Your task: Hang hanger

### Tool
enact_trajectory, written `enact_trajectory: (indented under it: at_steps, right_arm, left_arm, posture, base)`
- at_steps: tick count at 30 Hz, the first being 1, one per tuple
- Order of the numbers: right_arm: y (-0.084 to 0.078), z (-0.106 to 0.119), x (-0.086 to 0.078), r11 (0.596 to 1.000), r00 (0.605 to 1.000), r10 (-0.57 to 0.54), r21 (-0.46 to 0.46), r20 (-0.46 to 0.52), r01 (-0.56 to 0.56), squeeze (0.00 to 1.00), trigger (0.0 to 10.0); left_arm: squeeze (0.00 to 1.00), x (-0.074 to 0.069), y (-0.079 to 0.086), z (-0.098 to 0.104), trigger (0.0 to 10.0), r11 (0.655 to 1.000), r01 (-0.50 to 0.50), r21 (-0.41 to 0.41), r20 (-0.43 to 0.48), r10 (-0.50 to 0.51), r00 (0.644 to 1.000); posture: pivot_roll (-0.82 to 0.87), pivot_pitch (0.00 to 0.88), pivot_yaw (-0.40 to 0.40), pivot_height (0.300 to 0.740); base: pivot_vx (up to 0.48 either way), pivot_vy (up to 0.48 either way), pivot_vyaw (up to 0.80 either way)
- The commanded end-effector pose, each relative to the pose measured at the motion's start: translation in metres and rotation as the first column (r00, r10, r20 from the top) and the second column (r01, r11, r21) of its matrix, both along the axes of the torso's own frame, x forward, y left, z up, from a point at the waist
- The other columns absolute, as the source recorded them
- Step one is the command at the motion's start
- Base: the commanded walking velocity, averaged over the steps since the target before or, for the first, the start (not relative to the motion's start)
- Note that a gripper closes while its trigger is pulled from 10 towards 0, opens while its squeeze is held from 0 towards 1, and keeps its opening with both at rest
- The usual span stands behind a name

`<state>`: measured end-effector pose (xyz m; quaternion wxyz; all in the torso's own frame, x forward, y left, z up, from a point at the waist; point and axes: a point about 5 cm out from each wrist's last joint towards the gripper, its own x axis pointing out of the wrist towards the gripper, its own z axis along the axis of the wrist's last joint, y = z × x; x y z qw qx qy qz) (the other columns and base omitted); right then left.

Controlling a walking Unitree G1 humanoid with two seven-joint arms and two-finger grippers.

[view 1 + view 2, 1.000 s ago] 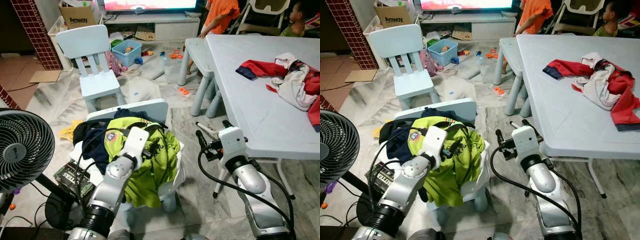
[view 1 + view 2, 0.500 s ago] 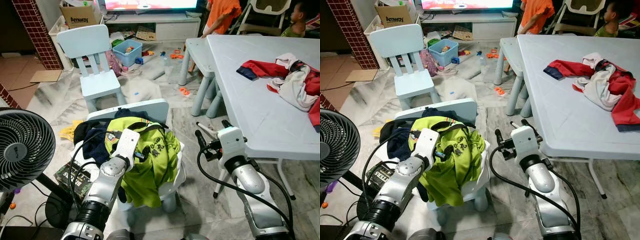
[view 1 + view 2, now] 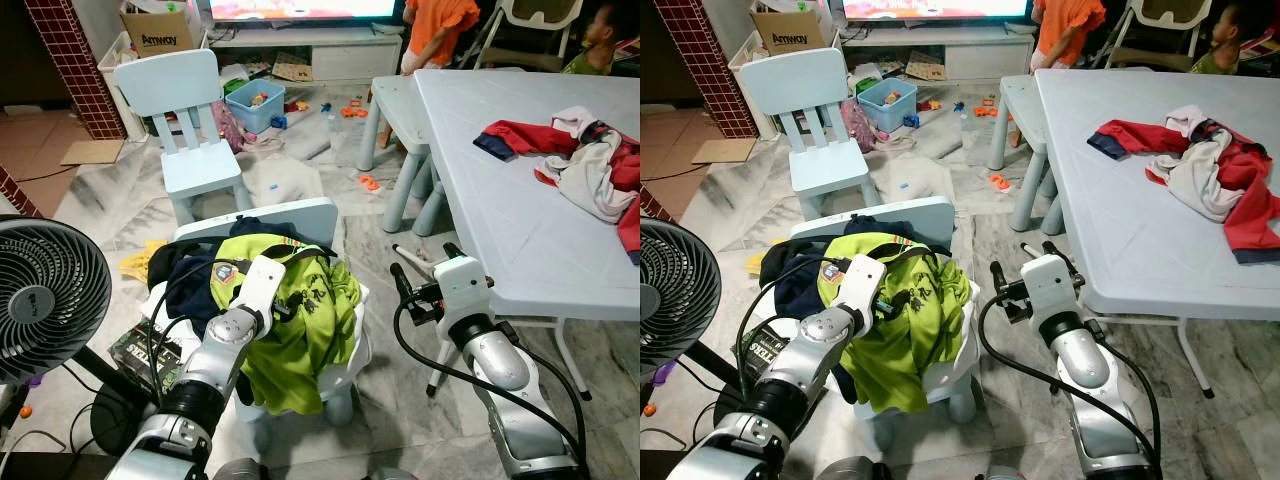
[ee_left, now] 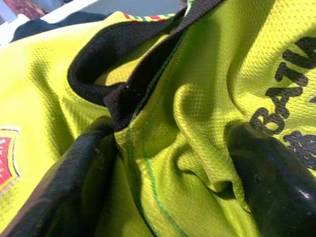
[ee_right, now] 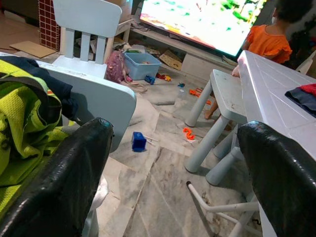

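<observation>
On the chair pile, left tool (image 4: 168,163) spread, pressing yellow-green shirt (image 3: 300,320) (black collar), right tool (image 5: 168,168) apart, empty.

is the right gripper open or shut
Open: in the right wrist view the two black fingers stand wide apart with bare floor between them, holding nothing.

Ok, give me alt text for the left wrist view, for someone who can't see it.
Close-up of a lime-yellow jersey with a black collar, its fabric bunched between the left gripper's two black fingers, which are spread and pressed into the cloth. Dark printed letters run along one side and a red badge sits at the other.
</observation>
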<state>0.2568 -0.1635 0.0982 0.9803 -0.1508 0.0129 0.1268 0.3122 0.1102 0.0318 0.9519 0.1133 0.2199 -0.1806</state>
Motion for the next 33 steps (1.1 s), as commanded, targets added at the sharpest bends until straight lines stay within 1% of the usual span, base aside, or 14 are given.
enact_trajectory:
  at_steps: [1,5,18,20,24,28,33]
  right_arm:
    - [0.0003,0.0026,-0.0007,1.000,1.000,0.005,-0.007,0.012,-0.005,0.00,10.0]
    - [-0.0010,0.0023,-0.0030,1.000,1.000,0.003,-0.013,0.009,-0.003,0.00,10.0]
    - [-0.0020,0.0032,-0.0021,1.000,1.000,0.007,-0.021,0.011,-0.007,0.00,10.0]
    - [-0.0020,0.0031,-0.0021,1.000,1.000,0.005,-0.020,0.011,-0.005,0.00,10.0]
    - [-0.0017,0.0030,-0.0021,1.000,1.000,0.004,-0.019,0.011,-0.003,0.00,10.0]
    - [-0.0010,0.0027,-0.0015,1.000,1.000,0.006,-0.018,0.011,-0.005,0.00,10.0]
    - [-0.0006,0.0026,-0.0009,1.000,1.000,0.008,-0.018,0.012,-0.007,0.00,10.0]
  left_arm:
    - [0.00,0.0038,0.0032,0.0026,0.0,1.000,-0.004,-0.004,0.014,0.004,1.000]
    - [0.00,0.0067,0.0049,0.0034,0.0,1.000,-0.016,0.004,0.041,0.016,0.999]
    - [0.00,0.0064,0.0058,-0.0003,0.0,1.000,-0.027,0.000,0.064,0.027,0.998]
    - [0.00,0.0081,0.0083,0.0028,0.0,0.999,-0.043,0.008,0.099,0.042,0.994]
    - [0.00,0.0104,0.0118,0.0065,0.0,0.998,-0.069,0.001,0.132,0.068,0.989]
    - [0.00,0.0104,0.0123,0.0070,0.0,0.997,-0.072,-0.005,0.142,0.072,0.987]
    - [0.00,0.0103,0.0123,0.0094,0.0,0.997,-0.082,-0.015,0.177,0.083,0.981]
  posture:
    - [-0.08,0.000,-0.007,0.740]
    - [-0.09,0.000,-0.009,0.740]
    - [-0.09,0.000,-0.013,0.740]
    - [-0.09,0.000,-0.011,0.740]
    - [-0.09,0.000,-0.010,0.740]
    - [-0.09,0.000,-0.011,0.740]
    - [-0.09,0.000,-0.009,0.740]
  base:
    - [0.000,0.000,0.00]
    - [0.000,0.000,0.00]
    - [0.000,0.000,0.00]
    - [0.000,0.000,0.00]
    - [0.000,0.000,0.00]
    - [0.000,0.000,0.00]
    - [0.000,0.000,0.00]
